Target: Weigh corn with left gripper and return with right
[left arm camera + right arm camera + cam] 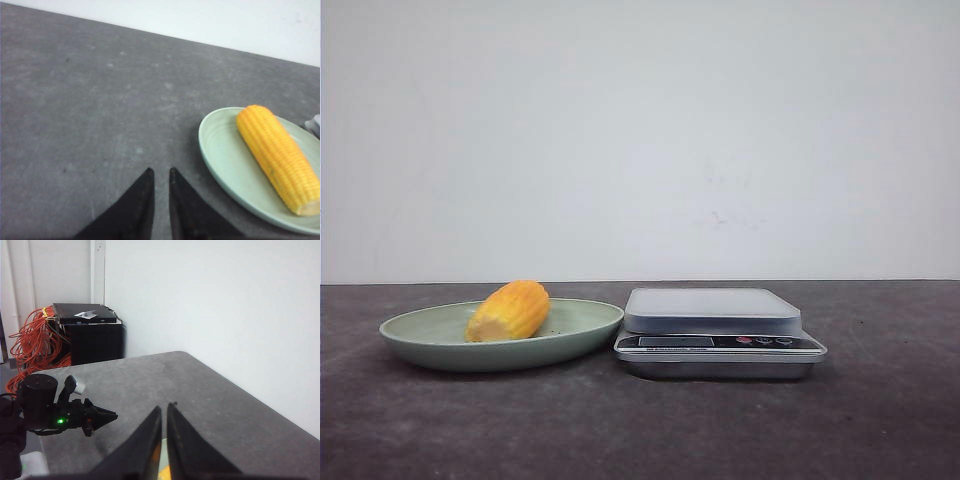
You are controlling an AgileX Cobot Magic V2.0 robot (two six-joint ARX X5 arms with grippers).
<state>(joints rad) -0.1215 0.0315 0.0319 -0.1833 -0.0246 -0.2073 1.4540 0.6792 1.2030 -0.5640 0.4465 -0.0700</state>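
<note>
The stubby yellow-orange corn (509, 311) lies on a pale green round plate (420, 345), just beside a silver digital kitchen scale (718, 331), while the left gripper (161, 176) and right gripper (164, 411), both nearly closed, hold nothing.

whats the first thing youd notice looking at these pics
The bright yellow-orange corn stands out first, lying on its side in the pale green plate on the left of the dark table. Right beside the plate sits a silver kitchen scale with nothing on its platform. In the left wrist view, the left pincer hovers, nearly closed, over bare table near the plate.
</note>
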